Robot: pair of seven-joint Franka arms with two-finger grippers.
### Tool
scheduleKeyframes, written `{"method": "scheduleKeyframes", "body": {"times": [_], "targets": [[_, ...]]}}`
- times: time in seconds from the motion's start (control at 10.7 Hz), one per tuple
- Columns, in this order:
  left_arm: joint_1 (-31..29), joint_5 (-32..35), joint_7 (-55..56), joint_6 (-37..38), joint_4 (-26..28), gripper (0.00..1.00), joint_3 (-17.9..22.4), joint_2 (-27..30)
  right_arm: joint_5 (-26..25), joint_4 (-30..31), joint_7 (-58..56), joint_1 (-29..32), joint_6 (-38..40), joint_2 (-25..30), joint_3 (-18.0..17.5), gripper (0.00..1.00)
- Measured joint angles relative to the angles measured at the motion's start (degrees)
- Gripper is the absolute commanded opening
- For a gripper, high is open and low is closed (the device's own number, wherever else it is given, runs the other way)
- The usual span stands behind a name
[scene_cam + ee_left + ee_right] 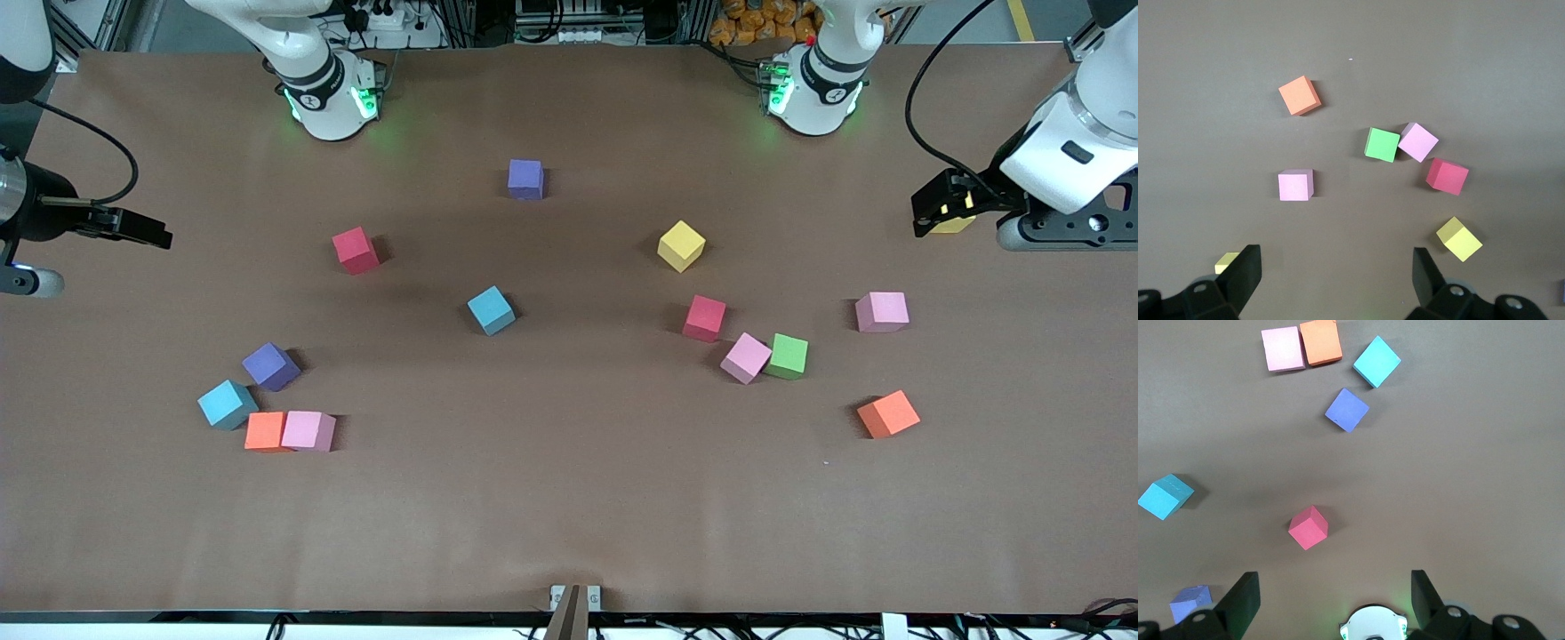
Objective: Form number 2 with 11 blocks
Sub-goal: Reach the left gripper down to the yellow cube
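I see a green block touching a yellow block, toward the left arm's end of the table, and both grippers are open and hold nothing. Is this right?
Not quite. The green block touches a pink block, not a yellow one; the front view shows this. The rest stands: they lie toward the left arm's end, and the left gripper and right gripper are open and hold nothing.

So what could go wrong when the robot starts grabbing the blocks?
Some blocks touch. The green block sits against a pink block, and an orange block against another pink one, so open fingers coming down might bump the neighbour away.

A yellow block is partly hidden under the left gripper and could get missed or knocked.

The right gripper waits open at the table's edge.
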State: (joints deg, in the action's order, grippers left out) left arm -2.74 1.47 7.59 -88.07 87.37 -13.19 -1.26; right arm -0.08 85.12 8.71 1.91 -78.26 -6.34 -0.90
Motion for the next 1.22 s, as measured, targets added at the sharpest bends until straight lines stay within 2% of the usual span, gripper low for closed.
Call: {"method": "scheduleKeyframes", "body": {"times": [0.56, 0.75, 0.94, 1.22], "targets": [[0.5, -1.1, -0.1, 0.0, 1.5, 1.0, -0.1, -0.5, 0.0, 0.0, 0.0, 0.0, 0.0, 0.0, 0.0, 1.0], [1.8, -4.5, 4.5, -2.8, 6.3, 1.0, -0.4, -1.8, 0.0, 0.0, 0.0, 0.0, 0.0, 0.0, 0.0, 1.0], [4.2, -5.2, 14.4, -11.0, 13.9, 1.0, -1.5, -2.2, 0.0, 0.0, 0.0, 0.0, 0.0, 0.0, 0.0, 1.0], [6.3, -6.1, 34.3, -18.1, 22.7, 1.0, -9.0, -2.2, 0.0, 0.0, 0.0, 0.0, 0.1, 0.0, 0.0, 1.0]]}}
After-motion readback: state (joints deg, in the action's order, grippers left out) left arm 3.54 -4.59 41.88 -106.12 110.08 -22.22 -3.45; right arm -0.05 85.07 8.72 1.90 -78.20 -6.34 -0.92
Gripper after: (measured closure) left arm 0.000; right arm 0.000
